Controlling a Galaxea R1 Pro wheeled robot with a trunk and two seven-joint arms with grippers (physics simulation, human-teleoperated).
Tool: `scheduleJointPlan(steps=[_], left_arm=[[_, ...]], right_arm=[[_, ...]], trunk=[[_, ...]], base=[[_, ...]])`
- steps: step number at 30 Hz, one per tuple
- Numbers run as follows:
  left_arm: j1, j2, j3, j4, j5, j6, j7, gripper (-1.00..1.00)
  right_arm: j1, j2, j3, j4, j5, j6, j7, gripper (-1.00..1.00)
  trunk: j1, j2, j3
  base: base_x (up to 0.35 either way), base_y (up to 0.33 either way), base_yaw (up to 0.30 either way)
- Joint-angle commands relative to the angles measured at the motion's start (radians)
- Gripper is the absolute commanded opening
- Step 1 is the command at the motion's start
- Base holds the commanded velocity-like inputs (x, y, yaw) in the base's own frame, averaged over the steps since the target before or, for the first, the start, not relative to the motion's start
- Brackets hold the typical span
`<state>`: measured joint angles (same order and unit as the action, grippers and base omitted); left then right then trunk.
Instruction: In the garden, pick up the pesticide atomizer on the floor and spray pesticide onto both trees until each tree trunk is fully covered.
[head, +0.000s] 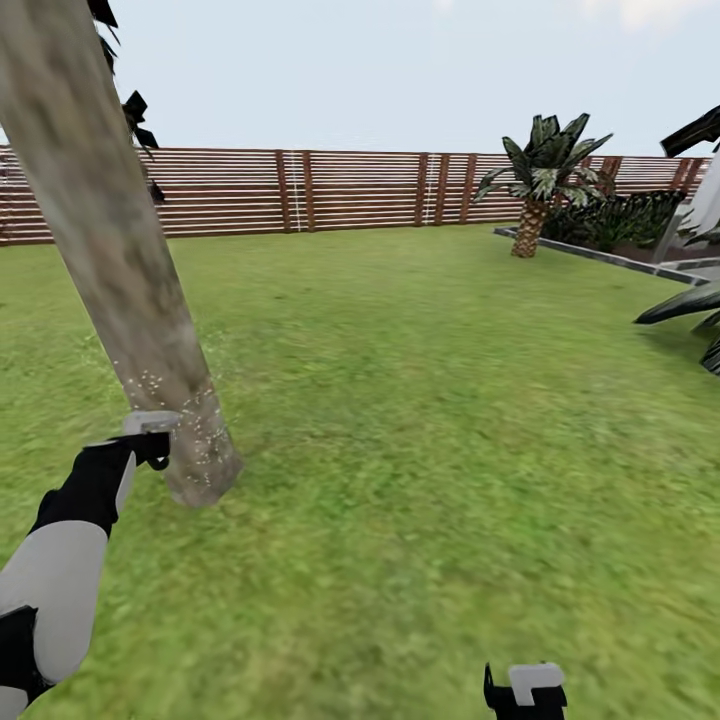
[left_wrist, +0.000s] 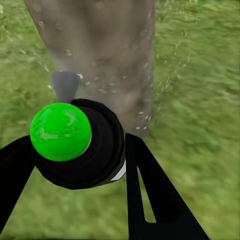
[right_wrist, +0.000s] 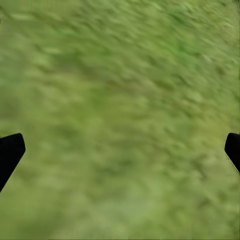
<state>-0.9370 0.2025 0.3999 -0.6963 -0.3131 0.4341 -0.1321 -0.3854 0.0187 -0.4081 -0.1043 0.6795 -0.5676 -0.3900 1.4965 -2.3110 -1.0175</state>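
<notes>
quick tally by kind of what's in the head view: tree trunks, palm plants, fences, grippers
tree trunk: 1
palm plant: 1 whole; more striped leaves cut off at the right edge, not counted
fence: 1
grippers: 2, left gripper and right gripper
total: 5

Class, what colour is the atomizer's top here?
Bright green, on the pesticide atomizer; best in the left wrist view.

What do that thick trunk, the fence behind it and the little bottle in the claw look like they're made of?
Trunk: looks like bark-covered wood, matte, mottled grey-brown and beige, dotted low down with pale specks.
Fence: apparently wood, with brown horizontal slats and darker posts.
Bottle in the left claw: probably plastic, smooth black, with a glossy green cap that shows highlights.
</notes>
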Motion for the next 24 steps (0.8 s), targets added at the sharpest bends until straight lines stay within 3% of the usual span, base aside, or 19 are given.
scheduleJointPlan(steps=[1, 5, 19, 23, 24], left_arm=[[0.0, -0.001, 0.0, 0.0, 0.0, 0.0, 0.0, -1.0], [0.0, -0.003, 0.0, -0.001, 0.0, 0.0, 0.0, -1.0], [0.005, -0.004, -0.001, 0.001, -0.003, 0.0, 0.0, -1.0], [0.021, 0.001, 0.0, 0.007, -0.003, -0.009, 0.001, -1.0], [0.049, 0.004, 0.004, 0.014, 0.0, -0.015, 0.0, -1.0]], right_arm=[[0.0, 0.0, 0.0, 0.0, 0.0, 0.0, 0.0, 1.0], [0.0, 0.001, 0.0, 0.0, 0.0, 0.0, 0.0, 1.0], [0.0, 0.0, 0.0, 0.0, 0.0, 0.0, 0.0, 1.0], [0.0, 0.001, 0.0, 0.0, 0.0, 0.0, 0.0, 1.0], [0.0, 0.001, 0.0, 0.0, 0.0, 0.0, 0.0, 1.0]], trunk=[[0.0, 0.0, 0.0], [0.0, 0.0, 0.0], [0.0, 0.0, 0.0], [0.0, 0.0, 0.0], [0.0, 0.0, 0.0]], base=[[0.152, -0.269, 0.277], [0.126, -0.269, 0.226], [0.172, -0.245, 0.02], [0.202, -0.23, 0.2], [0.09, -0.252, 0.046]])
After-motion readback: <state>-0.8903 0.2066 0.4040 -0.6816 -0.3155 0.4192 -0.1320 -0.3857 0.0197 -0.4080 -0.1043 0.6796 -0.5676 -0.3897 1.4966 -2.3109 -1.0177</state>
